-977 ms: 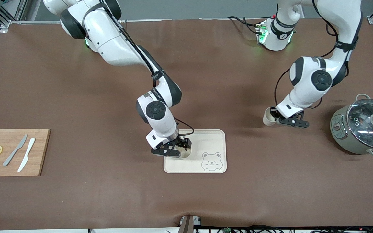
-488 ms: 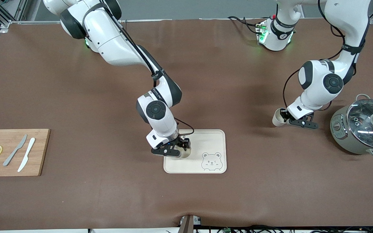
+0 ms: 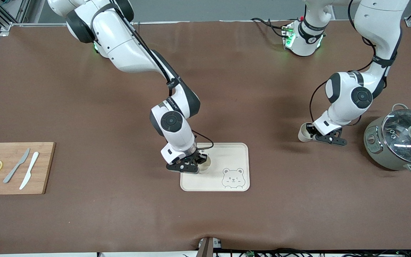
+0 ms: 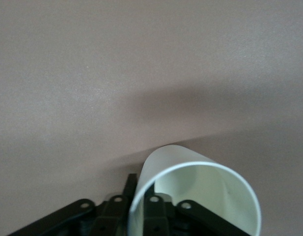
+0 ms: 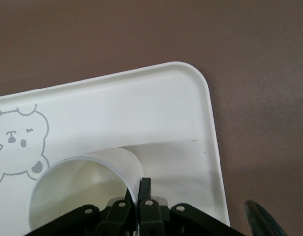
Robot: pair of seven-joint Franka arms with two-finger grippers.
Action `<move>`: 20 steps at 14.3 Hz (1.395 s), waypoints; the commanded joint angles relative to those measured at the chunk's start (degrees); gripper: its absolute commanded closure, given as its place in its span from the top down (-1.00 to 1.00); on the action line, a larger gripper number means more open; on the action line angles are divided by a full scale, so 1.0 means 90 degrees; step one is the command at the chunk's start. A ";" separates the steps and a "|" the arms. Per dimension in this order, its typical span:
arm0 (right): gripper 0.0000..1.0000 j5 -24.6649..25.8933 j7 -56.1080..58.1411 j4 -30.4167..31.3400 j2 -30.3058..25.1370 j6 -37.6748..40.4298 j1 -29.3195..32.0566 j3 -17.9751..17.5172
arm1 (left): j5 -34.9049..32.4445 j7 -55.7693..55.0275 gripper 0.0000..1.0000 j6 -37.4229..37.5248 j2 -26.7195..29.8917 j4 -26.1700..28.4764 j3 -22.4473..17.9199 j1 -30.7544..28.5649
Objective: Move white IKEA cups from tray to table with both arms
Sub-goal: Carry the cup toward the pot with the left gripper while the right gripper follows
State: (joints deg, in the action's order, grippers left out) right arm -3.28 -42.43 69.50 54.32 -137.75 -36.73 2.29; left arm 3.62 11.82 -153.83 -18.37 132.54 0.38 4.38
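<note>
My right gripper is shut on the rim wall of a white cup, over the bear tray at its corner toward the right arm's end. In the right wrist view the fingertips pinch the cup's wall just over the tray's floor; I cannot tell whether the cup rests on it. My left gripper is shut on the second white cup, held upright at the bare table between the tray and the pot. In the left wrist view one finger is inside and one outside the cup's wall.
A grey-green pot with a glass lid stands close beside the left gripper, at the left arm's end. A wooden cutting board with two knives and lemon slices lies at the right arm's end. The brown table mat covers the table.
The left arm carried its cup toward the pot, then a little back toward the tray. The right gripper closed on its cup over the tray.
</note>
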 commanded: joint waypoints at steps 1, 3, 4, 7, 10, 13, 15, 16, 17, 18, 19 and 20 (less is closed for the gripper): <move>-1.00 0.0081 -0.0149 -0.0173 0.0088 0.0041 -0.0069 0.0059 | 0.0174 0.0269 1.00 -0.0037 -0.0068 -0.0097 0.0056 -0.0048; -1.00 0.0081 -0.0149 -0.0173 0.0039 0.0100 -0.0040 0.0049 | 0.0184 0.0269 1.00 -0.0027 -0.0068 -0.0088 0.0055 -0.0048; -1.00 0.0033 -0.0139 -0.0173 -0.0067 0.0129 -0.0001 0.0039 | 0.0184 0.0259 1.00 0.0012 -0.0020 -0.0049 0.0046 -0.0048; -1.00 -0.0036 -0.0119 -0.0018 -0.0622 0.0575 0.0126 0.0029 | 0.0184 0.0239 1.00 0.0517 0.0321 0.0039 0.0026 -0.0057; -1.00 0.0022 0.0026 0.0051 -0.1316 0.1727 0.0486 0.0049 | 0.0174 0.0239 1.00 0.1192 0.0722 0.0020 0.0016 -0.0106; -1.00 0.0032 0.1409 0.0761 -0.2155 0.2239 0.1100 0.0049 | 0.0116 0.0239 1.00 0.1554 0.0957 0.0010 -0.0003 -0.0136; -1.00 0.0022 0.2512 0.1387 -0.2703 0.2248 0.1550 0.0049 | 0.0087 0.0230 1.00 0.1701 0.1084 -0.0019 -0.0013 -0.0136; -1.00 0.0032 0.2894 0.1631 -0.2869 0.2248 0.1726 0.0049 | 0.0077 0.0239 1.00 0.1876 0.1132 -0.0135 -0.0023 -0.0136; -1.00 0.0032 0.3198 0.1827 -0.2987 0.2219 0.1902 0.0049 | 0.0077 0.0230 1.00 0.2196 0.1152 -0.0368 -0.0023 -0.0136; -1.00 0.0032 0.3414 0.1993 -0.3046 0.2190 0.2020 0.0049 | 0.0077 0.0181 1.00 0.2644 0.1133 -0.0777 -0.0023 -0.0136; -1.00 0.0032 0.3600 0.2101 -0.3086 0.2161 0.2146 0.0049 | 0.0086 0.0113 1.00 0.3064 0.1065 -0.1255 -0.0013 -0.0126; -1.00 0.0032 0.3785 0.2131 -0.3086 0.2141 0.2264 0.0049 | 0.0087 -0.0033 1.00 0.3407 0.0939 -0.1743 -0.0013 -0.0126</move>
State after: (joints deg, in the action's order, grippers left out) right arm -3.22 -11.26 84.18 29.22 -116.91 -18.03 3.86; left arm 3.62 12.13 -130.18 -8.78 125.11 0.22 3.45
